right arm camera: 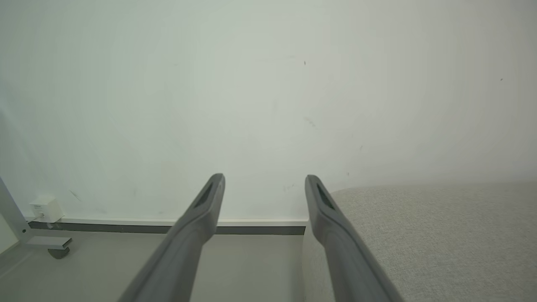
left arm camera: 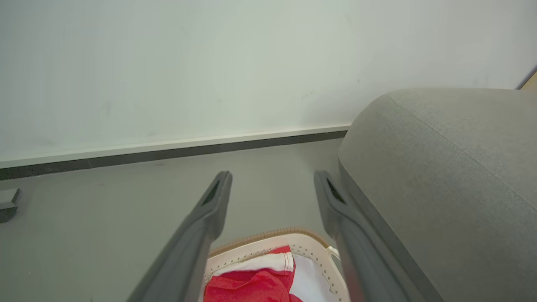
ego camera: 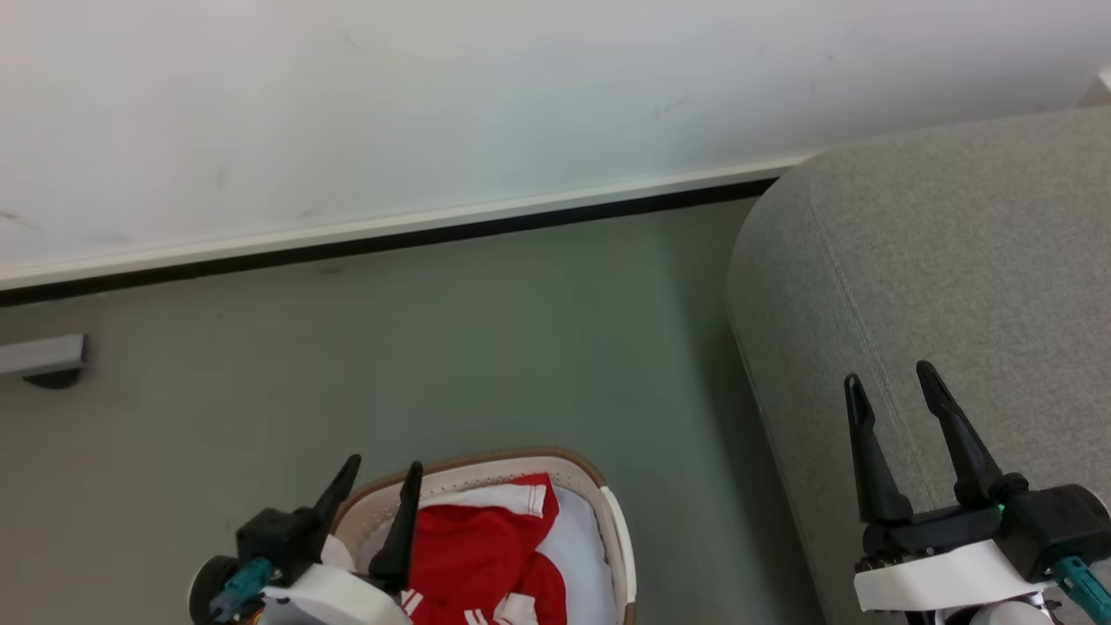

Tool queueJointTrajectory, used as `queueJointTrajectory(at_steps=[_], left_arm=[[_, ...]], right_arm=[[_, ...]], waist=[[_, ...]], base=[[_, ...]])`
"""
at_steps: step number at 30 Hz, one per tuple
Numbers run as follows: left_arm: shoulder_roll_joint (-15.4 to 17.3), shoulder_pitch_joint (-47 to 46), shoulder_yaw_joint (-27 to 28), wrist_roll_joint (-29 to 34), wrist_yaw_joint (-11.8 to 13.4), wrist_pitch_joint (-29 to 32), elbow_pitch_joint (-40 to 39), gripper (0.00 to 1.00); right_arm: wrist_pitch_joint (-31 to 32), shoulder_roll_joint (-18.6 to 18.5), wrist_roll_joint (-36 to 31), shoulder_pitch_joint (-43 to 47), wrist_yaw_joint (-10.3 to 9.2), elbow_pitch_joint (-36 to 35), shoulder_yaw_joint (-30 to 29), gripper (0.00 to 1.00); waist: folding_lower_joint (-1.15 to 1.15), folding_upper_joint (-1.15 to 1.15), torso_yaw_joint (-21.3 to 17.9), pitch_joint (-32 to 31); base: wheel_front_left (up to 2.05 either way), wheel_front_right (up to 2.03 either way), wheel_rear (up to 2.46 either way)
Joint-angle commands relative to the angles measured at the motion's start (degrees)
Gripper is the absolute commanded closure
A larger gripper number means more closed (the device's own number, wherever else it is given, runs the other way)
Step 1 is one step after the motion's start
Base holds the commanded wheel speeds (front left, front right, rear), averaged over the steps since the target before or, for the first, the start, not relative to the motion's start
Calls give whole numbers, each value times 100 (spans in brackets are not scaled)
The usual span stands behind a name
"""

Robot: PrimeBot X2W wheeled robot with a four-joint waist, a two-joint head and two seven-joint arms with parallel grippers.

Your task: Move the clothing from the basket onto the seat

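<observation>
Plain white wall at the back, dull grey floor in front of it, and the basket sits on that floor at the bottom of the head view. The left gripper is over the basket's left rim, fingers spread well apart with nothing held. The clothing is bunched up inside the basket, red with white bits. In the head view one finger crosses its left edge, and I can't tell if it touches. From the left wrist view the jersey lies low between the two fingers. The seat is right of the basket. The right gripper is over it, well apart from the basket, fingers open and empty.
</observation>
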Motion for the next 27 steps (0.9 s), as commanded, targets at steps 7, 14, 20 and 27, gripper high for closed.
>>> queueJointTrajectory(at_steps=[7, 14, 20, 27], left_arm=[[246, -918, -495, 18, 8, 90, 1291, 0], [336, -1697, -798, 155, 8, 450, 2265, 0], [383, -2289, -940, 230, 31, 747, 2922, 0], [455, -2808, -1018, 326, 98, 893, 3349, 0]], right_arm=[[3, -1, 92, -459, -12, -246, 38, 0], [3, 1, 173, -977, -12, -540, 179, 0], [3, 1, 283, -1452, -12, -820, 283, 0], [3, 2, 363, -1833, -12, -1102, 289, 0]], waist=[[0, 0, -481, 958], [0, 0, -825, 1771], [0, 0, -1087, 2465], [0, 0, -1230, 3123]], base=[[0, 0, 0], [0, 0, 0], [0, 0, 0], [0, 0, 0]])
